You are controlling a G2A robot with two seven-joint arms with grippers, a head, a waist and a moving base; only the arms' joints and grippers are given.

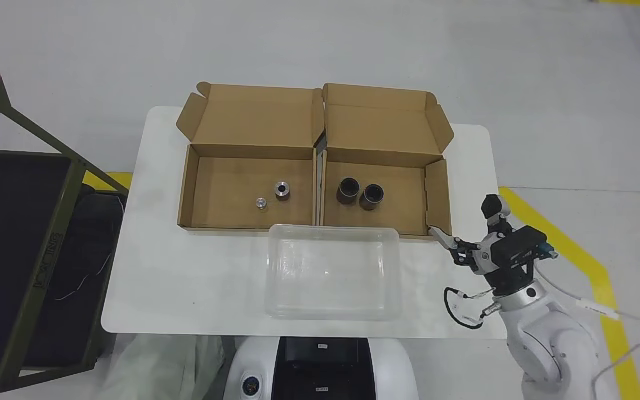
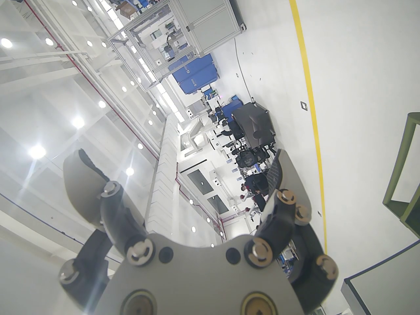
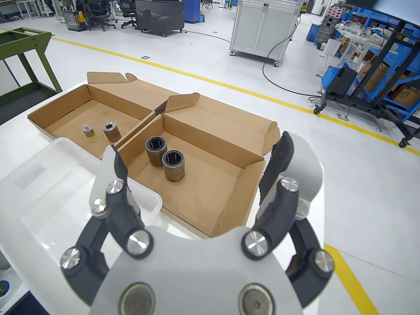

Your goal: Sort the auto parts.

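Two open cardboard boxes sit side by side at the back of the white table [image 1: 190, 285]. The left box [image 1: 200, 215] holds two small metal parts [image 1: 282, 188] [image 1: 259, 202], also seen as small parts [image 3: 111, 131] [image 3: 89, 133]. In the right box [image 1: 430, 195] stand two dark cylindrical bearings [image 1: 348, 190] [image 1: 373, 196], upright bearings [image 3: 156, 151] [image 3: 174, 166]. My right gripper [image 1: 465, 222] [image 3: 198, 145] hovers open and holding nothing off the right box's outer end. My left gripper [image 2: 178, 158] is open with nothing in it, tilted up at the hall.
A clear plastic tray [image 1: 333, 270] [image 3: 49, 178] lies at the table's front, just before the boxes. A dark green-framed cart [image 1: 40, 270] stands left of the table. Yellow floor tape [image 1: 560, 235] runs to the right.
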